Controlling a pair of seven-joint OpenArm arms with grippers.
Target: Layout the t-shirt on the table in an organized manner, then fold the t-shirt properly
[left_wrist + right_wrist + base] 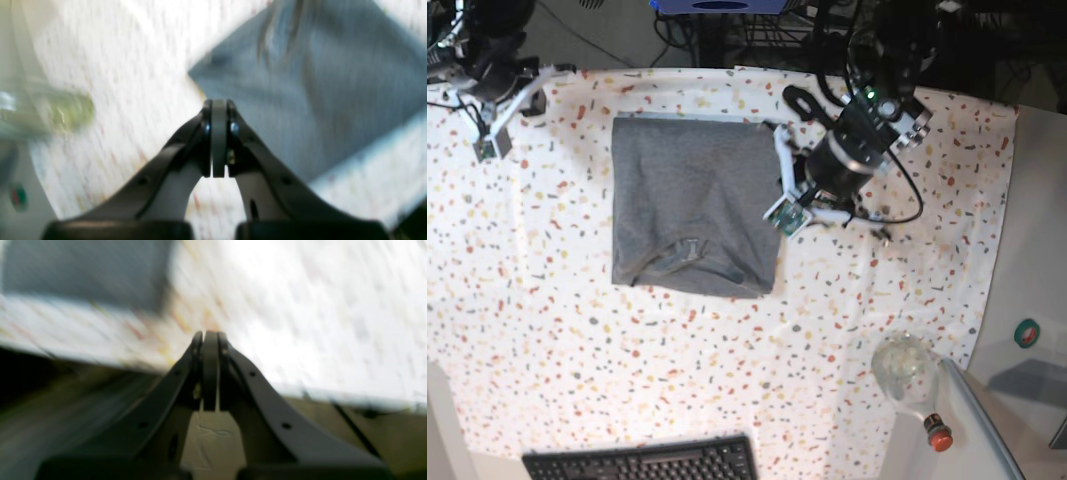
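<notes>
The heather-grey t-shirt (pixel 692 205) lies folded into a rough rectangle on the speckled table (pixel 577 350), with a small crease near its lower edge. My left gripper (pixel 789 208) hovers just off the t-shirt's right edge, shut with nothing between its fingers. In the blurred left wrist view the left gripper (pixel 218 104) points at the table beside a corner of the t-shirt (pixel 317 83). My right gripper (pixel 489 146) is at the far left corner, apart from the shirt and shut on nothing. The right wrist view shows the right gripper (pixel 210 335) above the table (pixel 300 306), with the t-shirt (pixel 83 270) at upper left.
A clear plastic bottle (pixel 909 372) with a red cap lies at the table's near right corner, blurred in the left wrist view as the bottle (pixel 50 113). A black keyboard (pixel 642 462) sits at the front edge. A plain grey side surface (pixel 1032 290) borders the right.
</notes>
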